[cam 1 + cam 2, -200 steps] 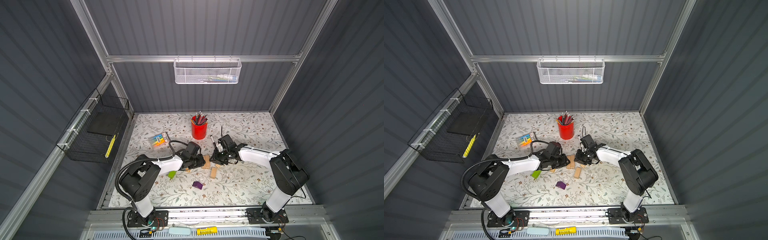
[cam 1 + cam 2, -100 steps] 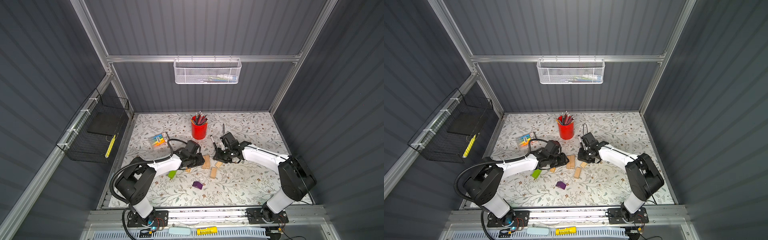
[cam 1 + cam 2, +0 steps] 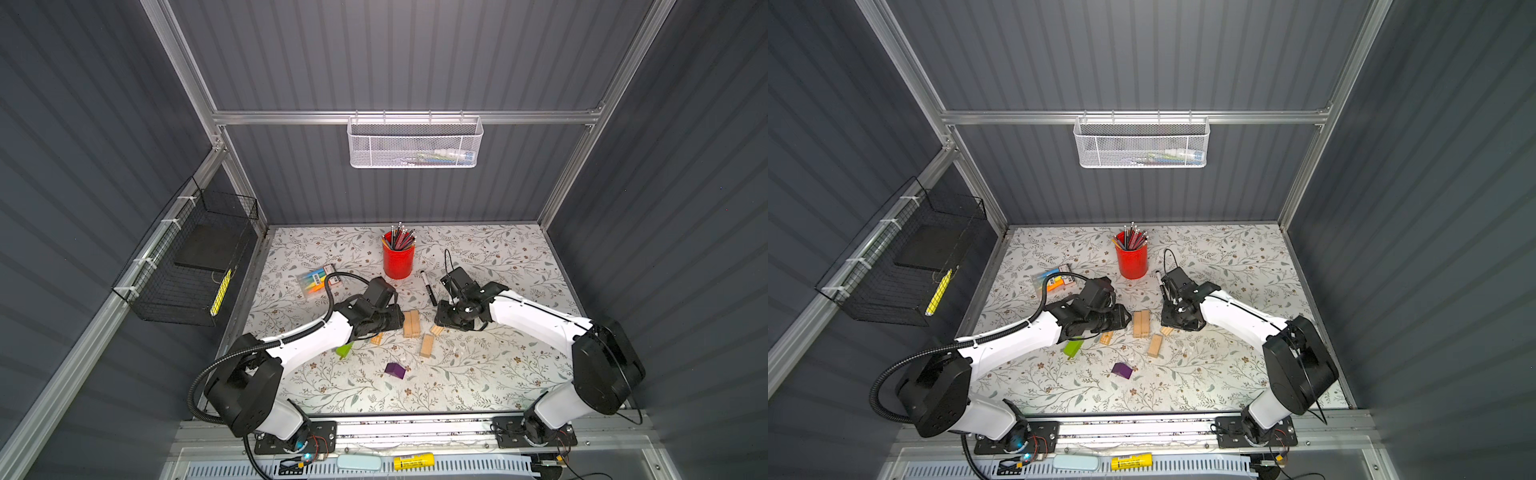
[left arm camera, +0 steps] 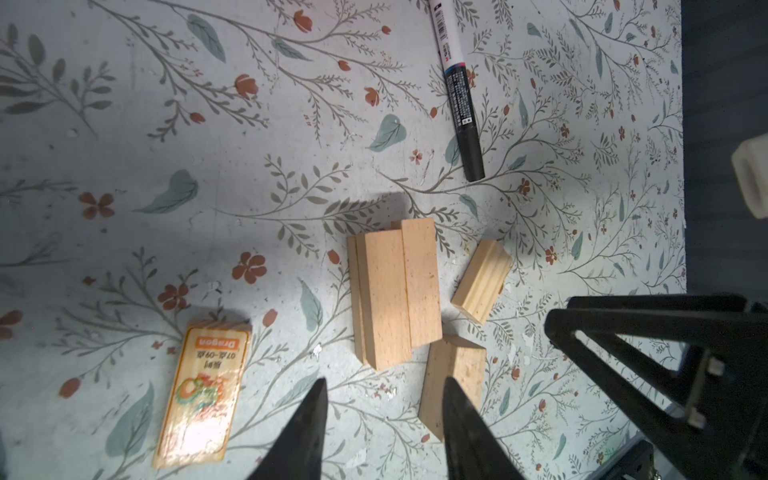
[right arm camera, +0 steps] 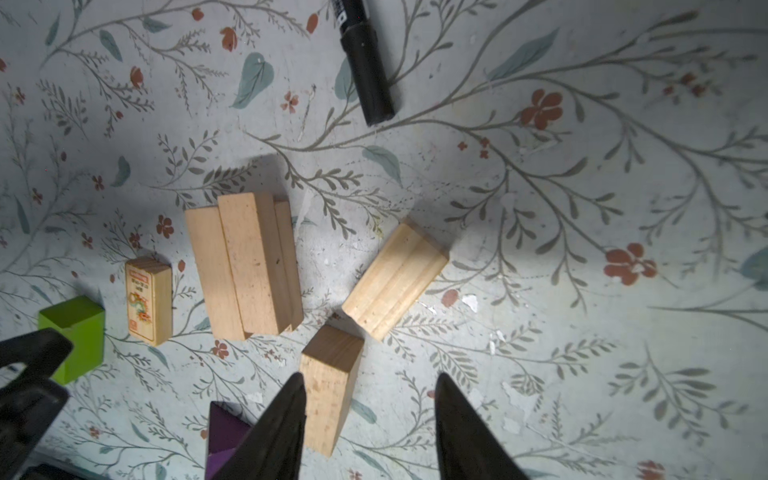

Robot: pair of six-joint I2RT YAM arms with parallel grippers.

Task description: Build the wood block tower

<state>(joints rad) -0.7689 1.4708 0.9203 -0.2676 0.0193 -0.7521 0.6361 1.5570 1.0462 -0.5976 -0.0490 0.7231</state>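
Bench [image 3: 498,374]: both arms reach to its middle, with the left tool [image 4: 384,382] and right tool [image 5: 370,378] each part open, nothing between the fingers, flanking the wood block tower [image 3: 411,323]. That tower is only a low pile of pale tan bricks lying flat together, in front of the red pencil cup [image 3: 398,259]. Loose around it you have a plain tan block [image 3: 427,345], a grooved block [image 3: 436,330] by the right tool, a printed block [image 3: 377,337], the lime-green block [image 3: 343,351] at the left arm, the purple block [image 3: 395,370] toward the front, and a black marker [image 3: 428,287].
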